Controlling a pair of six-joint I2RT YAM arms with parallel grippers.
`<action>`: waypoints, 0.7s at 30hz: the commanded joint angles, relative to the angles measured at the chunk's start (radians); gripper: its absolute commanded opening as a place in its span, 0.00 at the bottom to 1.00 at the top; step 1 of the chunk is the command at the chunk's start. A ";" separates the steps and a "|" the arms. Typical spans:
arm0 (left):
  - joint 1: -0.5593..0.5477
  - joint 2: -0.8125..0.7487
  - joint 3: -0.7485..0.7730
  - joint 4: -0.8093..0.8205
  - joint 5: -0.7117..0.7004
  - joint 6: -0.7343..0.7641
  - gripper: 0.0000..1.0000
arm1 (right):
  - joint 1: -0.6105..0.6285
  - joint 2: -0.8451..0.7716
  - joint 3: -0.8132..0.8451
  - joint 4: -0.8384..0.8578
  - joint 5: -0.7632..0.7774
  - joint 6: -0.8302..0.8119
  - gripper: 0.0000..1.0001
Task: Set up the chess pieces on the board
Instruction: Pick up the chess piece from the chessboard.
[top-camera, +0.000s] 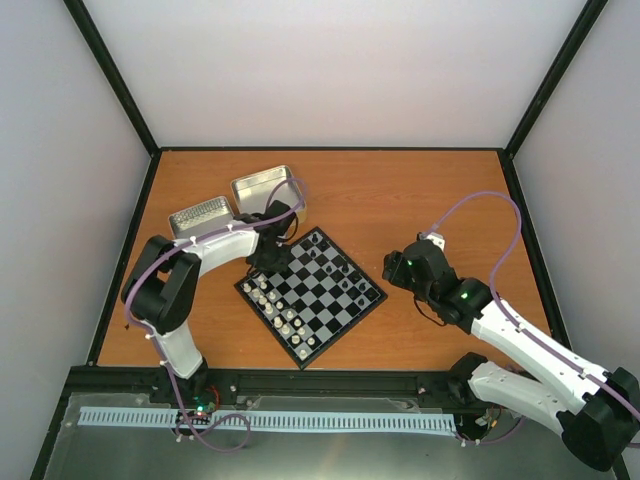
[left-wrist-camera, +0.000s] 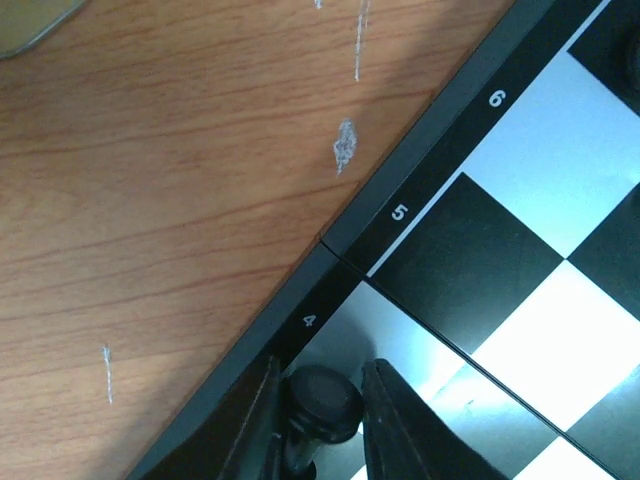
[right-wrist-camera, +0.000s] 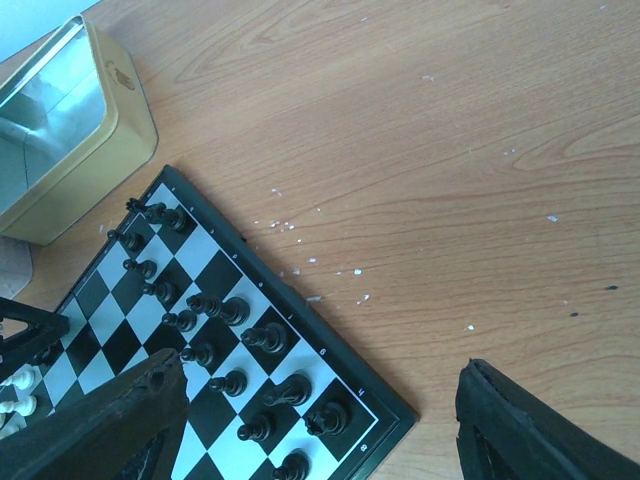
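The board (top-camera: 330, 300) lies turned like a diamond in the middle of the table. White pieces (top-camera: 283, 312) line its near-left side and black pieces (top-camera: 347, 272) its far-right side. My left gripper (top-camera: 270, 262) is low over the board's left corner. In the left wrist view it (left-wrist-camera: 322, 425) is shut on a black piece (left-wrist-camera: 322, 398) over the light square by the rim mark 4. My right gripper (top-camera: 398, 268) hangs beside the board's right corner. In the right wrist view it (right-wrist-camera: 320, 440) is wide open and empty over bare wood, with the black pieces (right-wrist-camera: 240, 340) off to the left.
Two silver tins (top-camera: 200, 215) (top-camera: 262, 185) stand just behind the left arm, at the board's far-left. One tin shows in the right wrist view (right-wrist-camera: 70, 130). Bare wood with white flecks (right-wrist-camera: 310, 260) lies right of the board. Walls close in the table.
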 joint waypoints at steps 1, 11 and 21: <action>0.005 0.018 0.039 0.026 -0.009 0.021 0.21 | -0.008 -0.014 0.025 0.015 0.009 0.005 0.73; 0.005 -0.123 0.031 0.096 0.042 -0.070 0.11 | -0.008 0.024 0.007 0.193 -0.240 -0.148 0.73; 0.005 -0.524 -0.089 0.372 0.308 -0.493 0.15 | 0.078 0.116 -0.001 0.609 -0.462 -0.226 0.73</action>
